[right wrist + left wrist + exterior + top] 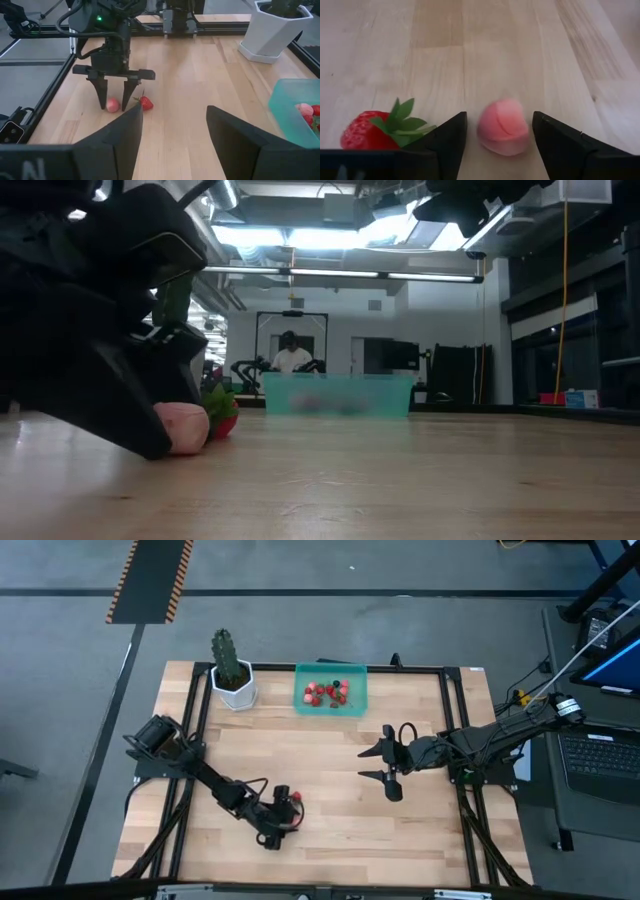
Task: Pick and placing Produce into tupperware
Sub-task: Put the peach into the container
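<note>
Left wrist view: left gripper (499, 142) spread astride a pink berry (503, 126) near the bench's front edge; red strawberry (367, 131) beside. Tupperware (331, 688) at rear edge. Right gripper (385, 762) spread, idle.

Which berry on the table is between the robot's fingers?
The plain pink berry, between the left gripper's open fingers. The red strawberry with green leaves lies just outside them.
</note>
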Robot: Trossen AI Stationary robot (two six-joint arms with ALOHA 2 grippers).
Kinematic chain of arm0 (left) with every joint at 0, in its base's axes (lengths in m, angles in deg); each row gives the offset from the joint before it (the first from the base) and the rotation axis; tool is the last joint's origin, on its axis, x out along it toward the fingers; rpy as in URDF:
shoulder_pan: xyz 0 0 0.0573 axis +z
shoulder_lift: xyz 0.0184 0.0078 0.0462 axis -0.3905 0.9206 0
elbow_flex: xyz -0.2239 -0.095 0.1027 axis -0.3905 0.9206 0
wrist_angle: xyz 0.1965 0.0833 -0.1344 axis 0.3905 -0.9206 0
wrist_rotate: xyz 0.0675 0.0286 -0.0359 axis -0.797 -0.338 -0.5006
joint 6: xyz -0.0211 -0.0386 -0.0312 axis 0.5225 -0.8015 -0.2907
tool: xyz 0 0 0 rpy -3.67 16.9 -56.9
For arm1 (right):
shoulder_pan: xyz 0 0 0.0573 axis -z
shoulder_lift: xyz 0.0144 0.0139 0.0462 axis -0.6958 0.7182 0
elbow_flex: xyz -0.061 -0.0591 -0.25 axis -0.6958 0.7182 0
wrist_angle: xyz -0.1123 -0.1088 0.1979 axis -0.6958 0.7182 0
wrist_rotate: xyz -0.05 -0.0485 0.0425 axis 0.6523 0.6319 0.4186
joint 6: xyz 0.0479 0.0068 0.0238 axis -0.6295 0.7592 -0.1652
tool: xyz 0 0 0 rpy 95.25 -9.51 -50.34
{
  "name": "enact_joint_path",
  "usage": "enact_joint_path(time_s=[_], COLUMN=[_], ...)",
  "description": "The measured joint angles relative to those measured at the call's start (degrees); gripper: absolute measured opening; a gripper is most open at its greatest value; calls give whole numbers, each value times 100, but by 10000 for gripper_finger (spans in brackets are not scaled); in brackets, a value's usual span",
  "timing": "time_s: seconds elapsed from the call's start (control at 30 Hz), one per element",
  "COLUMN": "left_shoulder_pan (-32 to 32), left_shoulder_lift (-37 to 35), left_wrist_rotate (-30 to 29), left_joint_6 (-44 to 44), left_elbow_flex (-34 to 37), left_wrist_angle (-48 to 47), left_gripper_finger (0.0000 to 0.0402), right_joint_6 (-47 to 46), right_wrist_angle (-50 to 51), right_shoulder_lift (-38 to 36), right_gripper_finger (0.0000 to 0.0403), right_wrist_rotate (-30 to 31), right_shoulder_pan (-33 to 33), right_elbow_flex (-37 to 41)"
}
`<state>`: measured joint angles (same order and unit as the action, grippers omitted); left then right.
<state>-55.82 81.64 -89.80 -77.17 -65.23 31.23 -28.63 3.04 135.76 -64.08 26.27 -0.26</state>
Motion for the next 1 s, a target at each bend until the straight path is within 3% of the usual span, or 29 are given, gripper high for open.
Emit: enact_joint_path(time_s=[0.7, 1.0], left_shoulder_pan=[117, 370], left_shoulder_lift=[-48, -1335], left_wrist_rotate=[72, 72], left_joint_6=[-5, 771], left_elbow_flex=[0, -2], left_wrist_angle=[236, 313], left_gripper_finger=[93, 101], right_joint_6=[0, -21], right_wrist_angle=[0, 0], right_shoulder_lift=[0, 0], right_gripper_finger=[222, 222], right_wrist_rotate=[1, 0], right_shoulder_pan=[0, 1], right_elbow_flex=[0, 0])
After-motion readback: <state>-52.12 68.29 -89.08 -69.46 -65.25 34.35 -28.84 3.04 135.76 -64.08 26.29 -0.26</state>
